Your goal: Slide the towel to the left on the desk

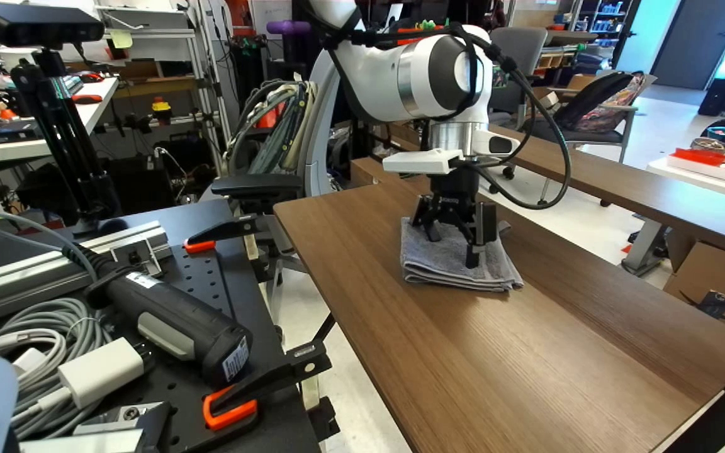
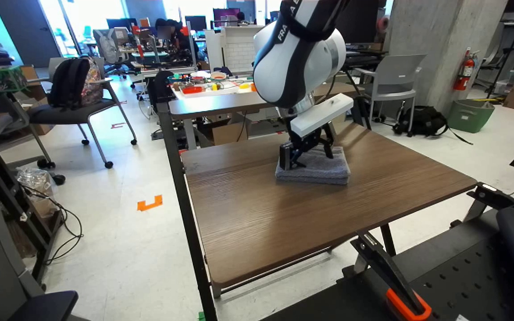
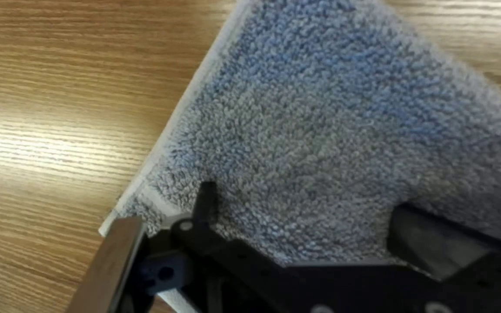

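The hand (image 1: 453, 250) stands fingers wide, released, the folded towel (image 3: 320, 139) directly beneath, skewed to the finger line, a corner poking past one finger, long axis hard to call! In an exterior view the counter's (image 2: 306, 218) edge runs near behind the hand, broad surface stretching out in front.
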Robot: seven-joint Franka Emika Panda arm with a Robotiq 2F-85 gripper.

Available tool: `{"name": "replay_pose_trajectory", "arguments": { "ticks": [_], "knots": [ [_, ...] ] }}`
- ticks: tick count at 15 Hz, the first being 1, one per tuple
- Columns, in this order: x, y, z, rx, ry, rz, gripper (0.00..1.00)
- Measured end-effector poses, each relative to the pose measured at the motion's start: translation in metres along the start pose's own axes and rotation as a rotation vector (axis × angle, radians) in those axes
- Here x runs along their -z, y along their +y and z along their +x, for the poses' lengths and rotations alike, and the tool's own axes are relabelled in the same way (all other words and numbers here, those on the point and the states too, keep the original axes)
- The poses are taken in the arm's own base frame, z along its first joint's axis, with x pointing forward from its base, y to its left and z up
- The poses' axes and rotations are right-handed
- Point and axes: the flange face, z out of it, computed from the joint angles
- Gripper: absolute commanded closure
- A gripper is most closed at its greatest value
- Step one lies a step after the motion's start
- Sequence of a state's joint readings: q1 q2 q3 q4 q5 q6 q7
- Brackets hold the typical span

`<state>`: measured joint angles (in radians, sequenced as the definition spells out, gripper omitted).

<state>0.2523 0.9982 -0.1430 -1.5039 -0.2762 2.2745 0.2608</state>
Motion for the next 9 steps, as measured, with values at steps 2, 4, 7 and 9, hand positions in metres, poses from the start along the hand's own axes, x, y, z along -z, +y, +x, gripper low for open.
{"name": "replay_pose_trajectory", "arguments": {
  "ticks": [2,4,7,9],
  "knots": [
    [0.005,-0.017,-0.002,0.037,0.01,-0.017,0.0],
    [0.009,-0.033,-0.004,0.069,0.018,-0.031,0.0],
    [0.014,-0.05,-0.006,0.103,0.029,-0.044,0.0],
    [0.017,-0.06,-0.008,0.124,0.036,-0.054,0.0]
  ]
}}
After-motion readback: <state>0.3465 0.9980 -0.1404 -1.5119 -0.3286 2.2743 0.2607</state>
